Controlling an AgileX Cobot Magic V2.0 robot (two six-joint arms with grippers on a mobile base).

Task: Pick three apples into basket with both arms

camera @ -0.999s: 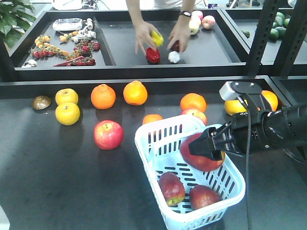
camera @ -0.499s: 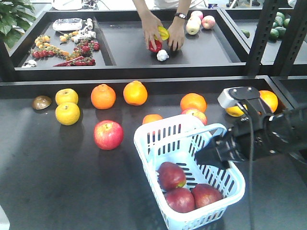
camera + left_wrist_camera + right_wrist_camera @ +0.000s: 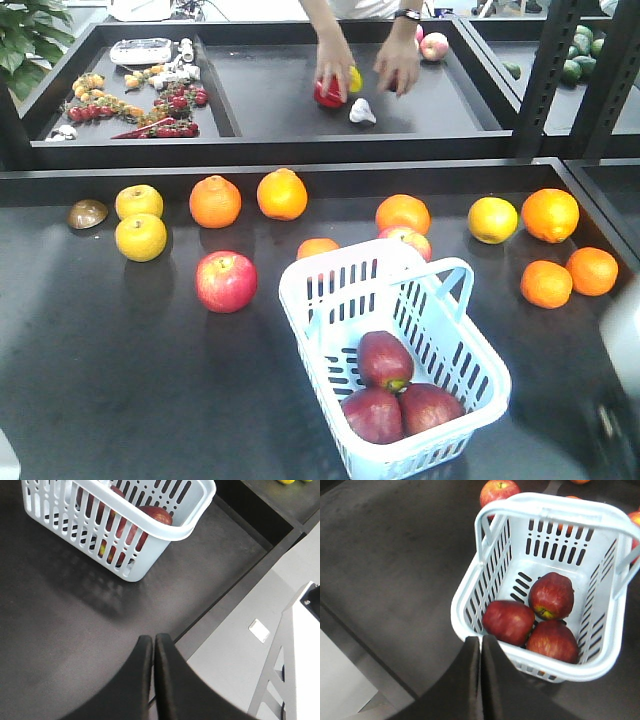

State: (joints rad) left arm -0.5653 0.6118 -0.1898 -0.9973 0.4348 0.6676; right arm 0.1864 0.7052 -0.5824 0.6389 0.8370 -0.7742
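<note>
The pale blue-white basket (image 3: pixel 345 252) stands on the dark table, right of centre. Three dark red apples lie in it: one toward the back (image 3: pixel 385 358) and two at the front (image 3: pixel 372 415) (image 3: pixel 430 405). In the right wrist view the same apples (image 3: pixel 551 595) (image 3: pixel 508 621) (image 3: pixel 553 640) sit inside the basket (image 3: pixel 580 672), and my right gripper (image 3: pixel 481 639) is shut and empty just outside its near rim. My left gripper (image 3: pixel 153 639) is shut and empty over the table's edge, well away from the basket (image 3: pixel 150 522). Only my right gripper shows in the front view.
A brighter red apple (image 3: pixel 226 281), oranges (image 3: pixel 215 201) (image 3: pixel 282 194) (image 3: pixel 548 214) and yellow fruits (image 3: pixel 140 237) (image 3: pixel 492 219) lie around the basket. A person's hands (image 3: pixel 335 75) work in the raised back tray. My blurred right gripper (image 3: pixel 622 380) sits at the right edge.
My right arm let a big red apple go into the basket and drew back to the lower right of the front view. The basket now holds three apples. The person's hands shifted right.
</note>
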